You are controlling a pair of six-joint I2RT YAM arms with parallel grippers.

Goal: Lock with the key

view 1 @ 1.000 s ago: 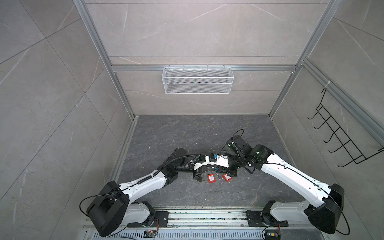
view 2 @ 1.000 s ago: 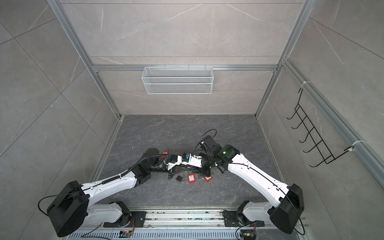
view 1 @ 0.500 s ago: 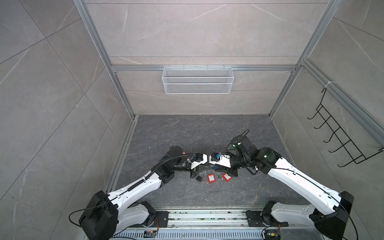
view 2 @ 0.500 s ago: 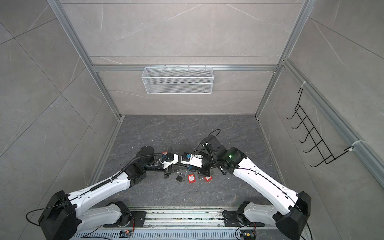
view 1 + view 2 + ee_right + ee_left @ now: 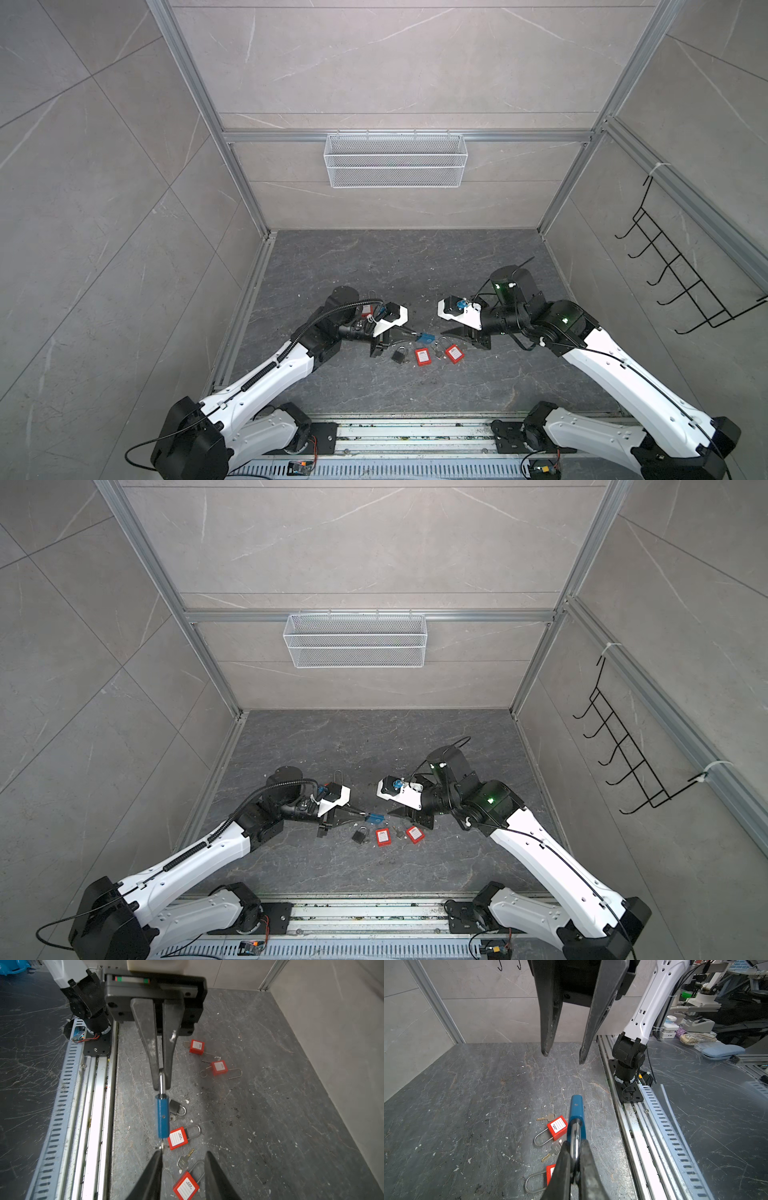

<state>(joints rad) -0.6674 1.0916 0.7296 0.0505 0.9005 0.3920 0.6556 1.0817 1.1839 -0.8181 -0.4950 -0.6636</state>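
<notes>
At the lower left of a top view my left arm (image 5: 270, 370) reaches toward the middle. The left jaws are pressed together on the shackle of the blue lock (image 5: 426, 338) and hold it off the bench (image 5: 374, 270), as far as I can judge. The left wrist view agrees: the steel loop is pinched between the tips and the lock body sticks out beyond them, edge-on. Below it on the bench lie a dark padlock (image 5: 399, 355), red locks (image 5: 422, 356) and loose keys (image 5: 548, 1118).

Just right of the blue lock, on my right arm (image 5: 615, 374), the right jaws stand spread and hold nothing. In the right wrist view one tip sits just beside a sliver of metal at the lock's lower end. I take it for the key (image 5: 161, 1146), though it is too small to be sure.

My worries from here:
- **Grip on the shackle:** the lock hangs from a thin round bar, so any sideways push or twist from the right could swing it or spin it in the grip.
- **Off-centre close:** if the right jaws close off-centre they could nudge the key out or miss it.
- **A drop:** anything that falls lands among look-alike keys and locks.
- **Shackle seating:** I cannot tell whether the shackle is pushed fully home, and turning the key before that would lock nothing.
</notes>
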